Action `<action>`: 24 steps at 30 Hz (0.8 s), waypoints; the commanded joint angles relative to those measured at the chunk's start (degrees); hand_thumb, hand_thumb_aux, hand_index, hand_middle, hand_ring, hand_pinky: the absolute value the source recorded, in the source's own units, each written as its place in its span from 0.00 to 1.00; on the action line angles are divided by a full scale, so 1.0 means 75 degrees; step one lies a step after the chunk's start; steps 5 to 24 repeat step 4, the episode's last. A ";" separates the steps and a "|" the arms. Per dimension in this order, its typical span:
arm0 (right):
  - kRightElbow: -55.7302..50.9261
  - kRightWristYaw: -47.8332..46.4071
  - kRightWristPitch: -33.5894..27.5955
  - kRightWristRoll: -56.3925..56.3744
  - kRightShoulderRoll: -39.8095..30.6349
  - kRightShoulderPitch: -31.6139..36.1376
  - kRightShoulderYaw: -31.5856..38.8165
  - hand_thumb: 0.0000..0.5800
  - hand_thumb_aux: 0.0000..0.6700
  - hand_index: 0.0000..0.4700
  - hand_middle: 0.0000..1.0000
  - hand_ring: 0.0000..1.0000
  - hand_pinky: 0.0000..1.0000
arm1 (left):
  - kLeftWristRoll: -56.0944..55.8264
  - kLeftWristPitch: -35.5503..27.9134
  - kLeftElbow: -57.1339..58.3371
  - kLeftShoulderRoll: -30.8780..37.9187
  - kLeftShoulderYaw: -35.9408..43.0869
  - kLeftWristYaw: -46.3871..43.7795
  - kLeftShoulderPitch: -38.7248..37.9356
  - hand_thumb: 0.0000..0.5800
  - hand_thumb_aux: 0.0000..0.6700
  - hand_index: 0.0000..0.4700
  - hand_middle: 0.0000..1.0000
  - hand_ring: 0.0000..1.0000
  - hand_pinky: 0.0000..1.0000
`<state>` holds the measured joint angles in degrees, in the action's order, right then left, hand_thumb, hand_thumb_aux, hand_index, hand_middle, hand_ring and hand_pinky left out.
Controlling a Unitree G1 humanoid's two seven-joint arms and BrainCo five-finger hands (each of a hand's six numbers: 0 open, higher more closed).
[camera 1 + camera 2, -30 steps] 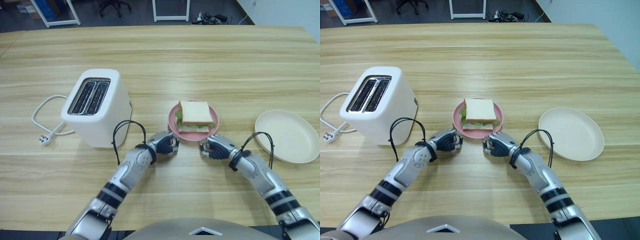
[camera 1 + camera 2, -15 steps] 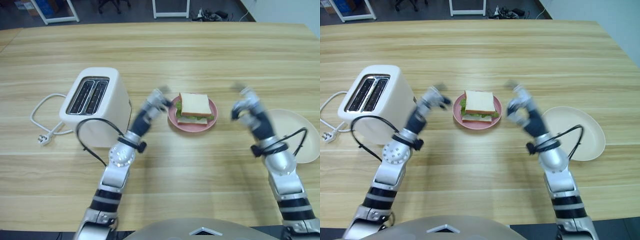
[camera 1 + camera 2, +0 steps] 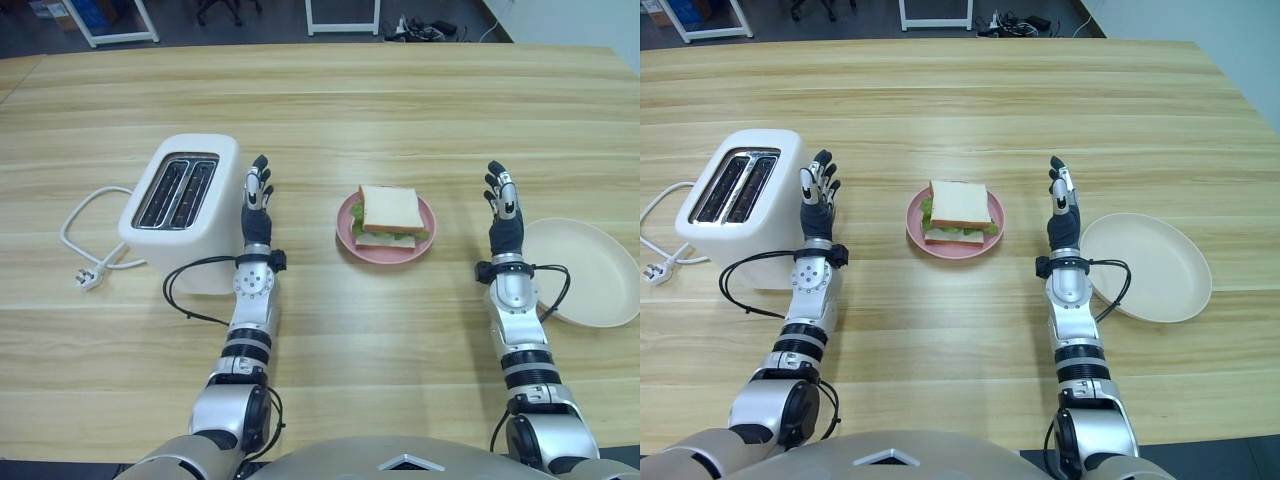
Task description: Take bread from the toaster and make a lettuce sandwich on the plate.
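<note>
In the left eye view, a white toaster (image 3: pixel 185 215) is seen at the left of the wooden table (image 3: pixel 400 110), with its white power cord (image 3: pixel 75 235) looped out to the left and ending in a plug (image 3: pixel 90 280) lying on the wood. The sandwich (image 3: pixel 388 212), white bread over green lettuce (image 3: pixel 357 215), is set on the pink plate (image 3: pixel 390 256) near the middle of the table. A cream plate (image 3: pixel 590 275) lies well to the right of it. The left hand (image 3: pixel 258 205) is held upright just beside the toaster, between it and the pink plate; its fingers are stretched straight and nothing is grasped. The right hand (image 3: pixel 503 210) is raised in the same way between the pink plate and the cream plate, fingers straight and pointing away from the robot, and nothing is held.

In the right eye view, the sandwich (image 3: pixel 960 206) is shown resting squarely on the pink plate (image 3: pixel 955 251), apart from both hands. The left hand (image 3: pixel 818 200) is flat and spread next to the toaster (image 3: pixel 745 205), and the right hand (image 3: pixel 1062 205) is extended near the rim of the cream plate (image 3: pixel 1145 265). A black cable is looped beside each wrist.
</note>
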<state>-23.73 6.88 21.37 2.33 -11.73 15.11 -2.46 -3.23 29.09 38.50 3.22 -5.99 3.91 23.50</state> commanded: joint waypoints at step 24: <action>0.0566 -0.0084 0.0246 -0.0050 0.0336 -0.0232 -0.0030 0.00 0.00 0.00 0.00 0.00 0.00 | 0.0190 -0.0022 -0.0754 0.0004 0.0125 -0.0126 -0.0050 0.00 0.00 0.00 0.00 0.00 0.00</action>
